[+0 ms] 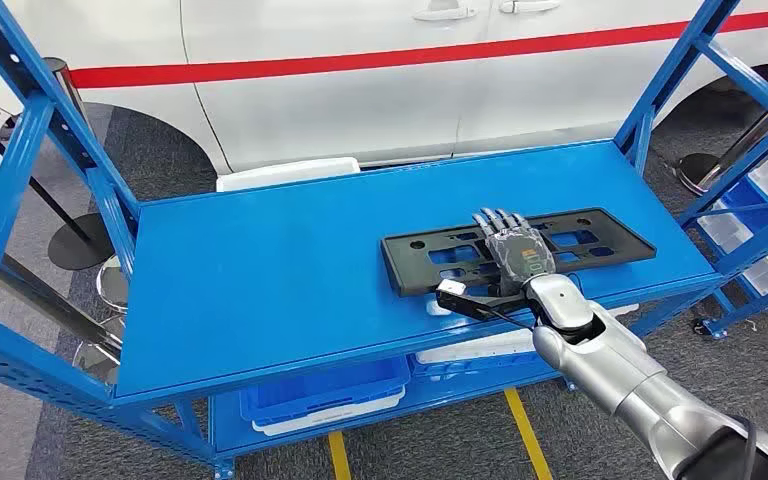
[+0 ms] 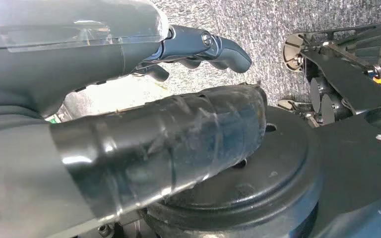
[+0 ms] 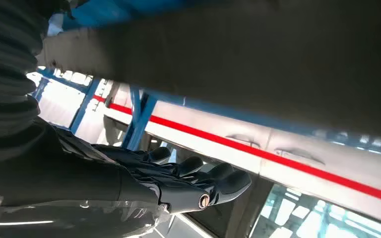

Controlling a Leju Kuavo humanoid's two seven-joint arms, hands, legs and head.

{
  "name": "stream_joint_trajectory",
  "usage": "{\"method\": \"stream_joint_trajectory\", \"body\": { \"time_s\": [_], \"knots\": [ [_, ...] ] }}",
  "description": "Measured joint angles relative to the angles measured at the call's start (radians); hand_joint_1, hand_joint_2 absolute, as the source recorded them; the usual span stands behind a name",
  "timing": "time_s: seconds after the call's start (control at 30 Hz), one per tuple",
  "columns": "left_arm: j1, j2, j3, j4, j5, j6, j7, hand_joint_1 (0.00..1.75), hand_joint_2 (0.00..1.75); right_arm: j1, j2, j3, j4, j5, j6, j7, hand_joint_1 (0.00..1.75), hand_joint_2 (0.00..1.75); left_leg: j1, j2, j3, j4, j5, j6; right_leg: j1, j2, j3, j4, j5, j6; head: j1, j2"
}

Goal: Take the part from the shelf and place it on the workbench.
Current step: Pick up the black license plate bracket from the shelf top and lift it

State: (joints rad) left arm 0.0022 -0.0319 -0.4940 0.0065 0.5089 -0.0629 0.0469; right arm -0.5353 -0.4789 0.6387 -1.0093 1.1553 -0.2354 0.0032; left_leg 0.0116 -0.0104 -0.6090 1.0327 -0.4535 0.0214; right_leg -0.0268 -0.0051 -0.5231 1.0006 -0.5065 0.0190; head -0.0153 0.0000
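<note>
A smooth blue metal shelf point(image 1: 260, 270) carries a flat black plastic part point(image 1: 440, 262), a long rectangular frame with cut-out slots, on its right half. The right robot hand point(image 1: 512, 250) lies flat on the part, fingers straight and spread, while the left robot hand point(image 2: 129, 99) hangs with fingers open and nearly straight, holding nothing.

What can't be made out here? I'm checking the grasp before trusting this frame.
- Head view: right hand covers the middle of the black plastic frame; the fingers are spread and don't grip it.
- Right wrist view: a dark blurred surface blocks the shelf.
- Left wrist view: left hand hides part of the floor.
</note>
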Motion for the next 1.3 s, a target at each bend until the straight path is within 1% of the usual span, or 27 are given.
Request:
{"method": "stream_joint_trajectory", "body": {
  "time_s": [0.13, 0.23, 0.27, 0.37, 0.4, 0.8, 1.0, 1.13, 1.3],
  "knots": [
    [0.000, 0.000, 0.000, 0.000, 0.001, 0.003, -0.005, 0.00, 0.00, -0.025, 0.012, 0.015, 0.042, 0.001, -0.002, 0.010, 0.00, 1.75, 0.000, 0.001, 0.002, 0.000, 0.000, 0.000, 0.001, 0.000, 0.001, 0.000, 0.000, 0.006, 0.000, 0.000],
    [-0.001, 0.000, 0.000, 0.000, 0.003, 0.006, -0.008, 0.00, 0.00, -0.041, 0.024, 0.025, 0.070, 0.003, -0.003, 0.015, 0.00, 1.75, 0.001, 0.002, 0.006, -0.001, 0.000, 0.000, 0.002, 0.000, 0.002, 0.001, -0.001, 0.007, 0.000, 0.000],
    [-0.001, 0.000, 0.000, 0.000, 0.003, 0.006, -0.008, 0.00, 0.00, -0.045, 0.027, 0.028, 0.076, 0.003, -0.003, 0.016, 0.34, 1.75, 0.001, 0.002, 0.007, -0.001, 0.001, 0.000, 0.003, 0.000, 0.003, 0.001, -0.001, 0.007, 0.000, 0.000],
    [-0.001, 0.000, 0.000, 0.000, 0.003, 0.007, -0.010, 0.00, 0.00, -0.052, 0.032, 0.034, 0.090, 0.005, -0.004, 0.017, 1.65, 1.75, 0.003, 0.002, 0.008, -0.001, 0.001, 0.000, 0.005, 0.000, 0.003, 0.002, -0.001, 0.007, 0.000, 0.000],
    [-0.001, 0.000, 0.000, 0.000, 0.003, 0.007, -0.010, 0.00, 0.00, -0.052, 0.034, 0.036, 0.094, 0.005, -0.005, 0.018, 1.75, 1.75, 0.004, 0.002, 0.008, -0.001, 0.001, -0.001, 0.005, 0.000, 0.003, 0.003, -0.001, 0.007, 0.000, 0.000],
    [0.000, -0.003, 0.000, 0.000, 0.016, 0.008, -0.008, 0.00, 0.00, -0.034, 0.060, 0.049, 0.100, -0.004, -0.018, 0.017, 1.75, 1.75, 0.005, 0.002, 0.008, -0.001, 0.002, -0.001, 0.005, 0.000, 0.002, 0.007, -0.002, 0.007, 0.000, 0.000],
    [-0.001, -0.003, 0.000, 0.000, 0.018, 0.008, -0.013, 0.00, 0.00, -0.022, 0.070, 0.049, 0.078, -0.008, -0.024, 0.008, 1.75, 1.75, 0.005, 0.002, 0.008, -0.001, 0.002, -0.001, 0.005, 0.000, 0.001, 0.007, -0.002, 0.006, 0.000, 0.000],
    [-0.001, -0.003, 0.000, 0.000, 0.024, 0.010, -0.018, 0.00, 1.75, -0.010, 0.071, 0.049, 0.057, -0.011, -0.027, 0.004, 1.75, 1.75, 0.005, 0.002, 0.008, -0.001, 0.002, -0.001, 0.005, 0.000, 0.001, 0.007, -0.002, 0.006, 0.000, 0.000],
    [-0.001, -0.003, 0.000, 0.000, 0.041, 0.009, -0.023, 0.00, 1.75, 0.010, 0.070, 0.048, 0.030, -0.019, -0.037, 0.003, 1.75, 1.75, 0.005, 0.002, 0.007, -0.001, 0.002, -0.001, 0.005, 0.000, 0.001, 0.007, -0.002, 0.006, 0.000, 0.000]
  ]
}}
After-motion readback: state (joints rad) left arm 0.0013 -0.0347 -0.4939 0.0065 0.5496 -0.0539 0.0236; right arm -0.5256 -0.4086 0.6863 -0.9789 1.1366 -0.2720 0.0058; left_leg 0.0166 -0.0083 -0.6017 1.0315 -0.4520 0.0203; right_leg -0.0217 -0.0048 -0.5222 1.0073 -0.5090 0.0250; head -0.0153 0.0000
